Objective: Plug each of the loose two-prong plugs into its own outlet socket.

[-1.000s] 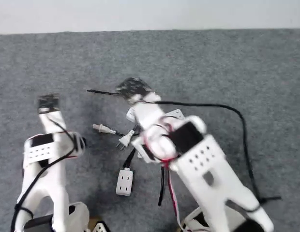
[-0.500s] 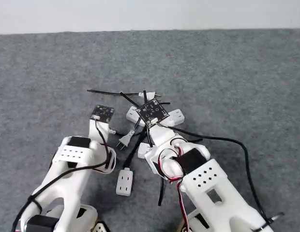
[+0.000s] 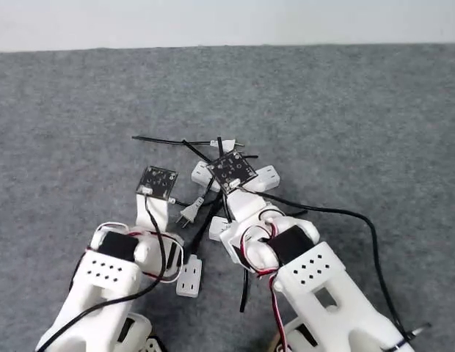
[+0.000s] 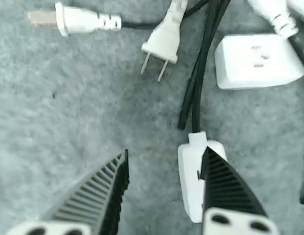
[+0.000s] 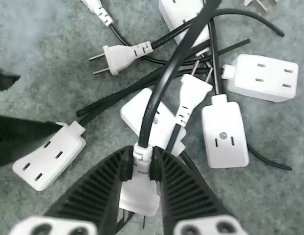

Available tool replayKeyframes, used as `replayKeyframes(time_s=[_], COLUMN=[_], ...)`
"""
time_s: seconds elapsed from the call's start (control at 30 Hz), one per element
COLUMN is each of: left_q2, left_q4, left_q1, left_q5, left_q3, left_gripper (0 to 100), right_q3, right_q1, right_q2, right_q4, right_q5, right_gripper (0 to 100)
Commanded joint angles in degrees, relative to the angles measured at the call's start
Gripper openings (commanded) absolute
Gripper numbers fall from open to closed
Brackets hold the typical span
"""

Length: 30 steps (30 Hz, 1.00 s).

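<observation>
Right hand first: it's pinched narrow on a white two-prong plug, gripping at the neck where the black cord leaves. The prongs point back toward the wrist, away from every socket. That's the first worry, I'd say. The plug has to be turned round before it can go in, and a grip that close to the cord could let it swivel or slip.

Second worry: the cord runs straight over the tangle in the middle of the high view frame, crossing a flat socket and passing between loose plugs. Lift it and the whole heap may drag along.

Over to the left hand, spread wide and holding nothing, low over the grey worktop. An extension socket lies just inside one finger; touching or not, I can't tell. In the high view that extension socket sits at lower centre, just beside the left arm.

Close now and the finger could land on top, shoving the socket sideways rather than clamping it. Nothing anchors these sockets, so an unbraced one will likely skate away when a plug is pushed at it. Another loose plug lies just beyond, prongs toward the hand.
</observation>
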<state>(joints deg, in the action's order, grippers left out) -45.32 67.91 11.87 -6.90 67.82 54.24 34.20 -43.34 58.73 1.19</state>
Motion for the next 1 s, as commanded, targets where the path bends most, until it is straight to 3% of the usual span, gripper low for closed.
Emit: replayKeyframes(time_s=[0.0,0.2,0.33,0.53,0.67,0.83,0.97], left_q2=[5.6,23.6,26.7,27.3,27.3,27.3,26.7], left_q4=[-1.2,-1.2,-1.2,-1.3,-5.8,-7.2,-7.9], left_q1=[1.0,10.9,16.2,16.3,16.4,16.4,16.4], left_q5=[-1.1,-6.1,-8.0,-8.3,-8.0,-1.4,-0.4], left_q3=[-2.4,-9.3,-10.6,-9.9,-7.2,-6.5,-7.2], left_gripper=[23,23,23,23,21,1,1], right_q3=[-0.7,-0.7,-0.7,-0.7,-0.7,-0.7,-1.3], right_q1=[-2.1,-2.3,-2.4,-2.5,-2.5,-3.1,-4.7], right_q2=[-1.6,-1.6,-1.6,-1.6,-1.6,-1.6,-1.6], right_q4=[-1.4,-1.4,-1.4,-1.4,-1.4,-1.4,-1.6], right_q5=[-0.8,-0.8,-0.8,-0.8,-0.8,-0.8,-1.7], right_gripper=[0.8,0.8,0.8,0.8,0.8,0.8,0.8])
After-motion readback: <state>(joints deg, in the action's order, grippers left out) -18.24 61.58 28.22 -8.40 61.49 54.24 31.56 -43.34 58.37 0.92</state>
